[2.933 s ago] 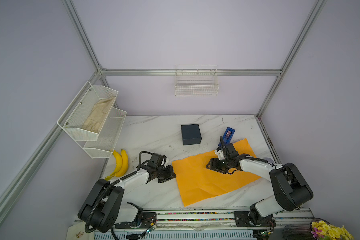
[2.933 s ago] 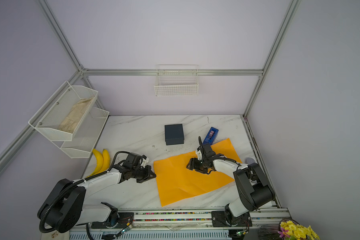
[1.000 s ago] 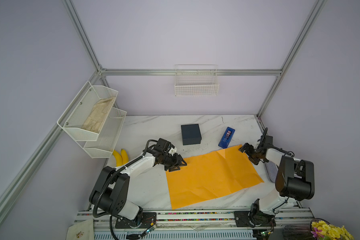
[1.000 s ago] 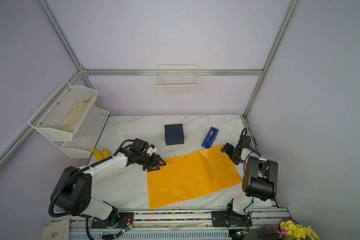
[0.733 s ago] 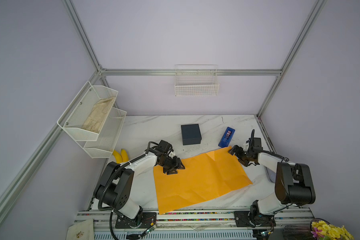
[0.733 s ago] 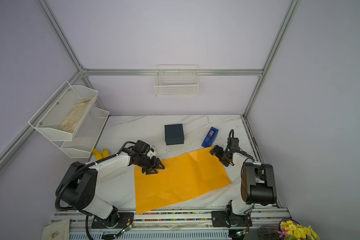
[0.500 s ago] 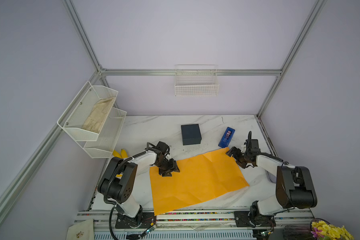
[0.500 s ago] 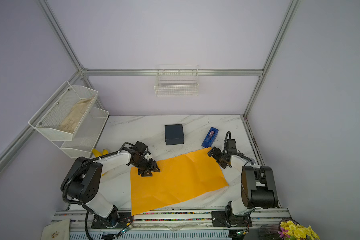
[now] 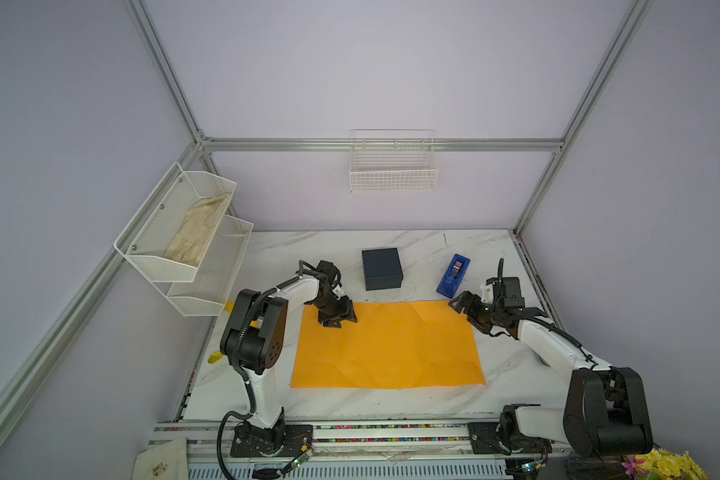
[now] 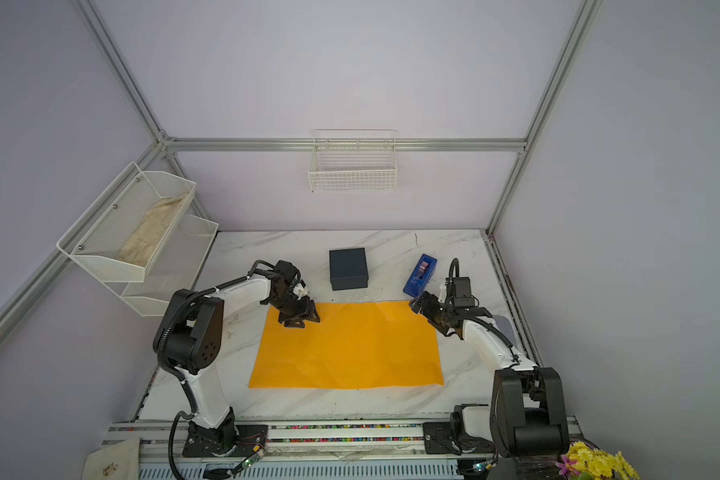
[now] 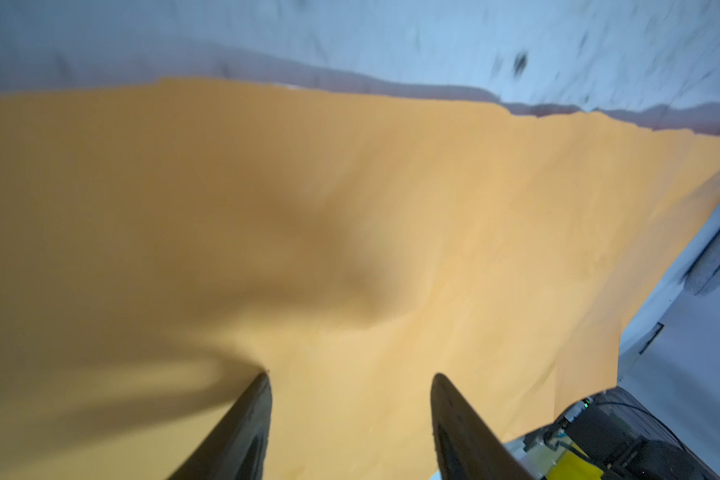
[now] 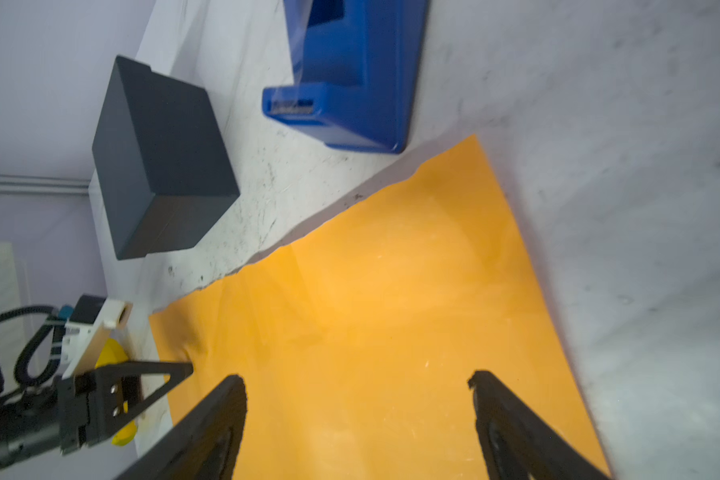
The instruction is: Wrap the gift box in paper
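Left wrist view: left gripper (image 11: 350,376), jaws apart, tips down at the paper (image 11: 350,208); in the top views the right gripper (image 12: 355,376), jaws spread wide, hangs over its corner. In both top views the paper lies flat mid-frame, orange and lightly creased, with the matte navy gift box (image 9: 382,268) just above its upper edge, apart.

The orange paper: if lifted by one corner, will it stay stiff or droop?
Probably droop: the paper looks thin, with soft creases and a wavy far edge. Likely very light, so a push may slide it over the smooth marble table or buckle it.
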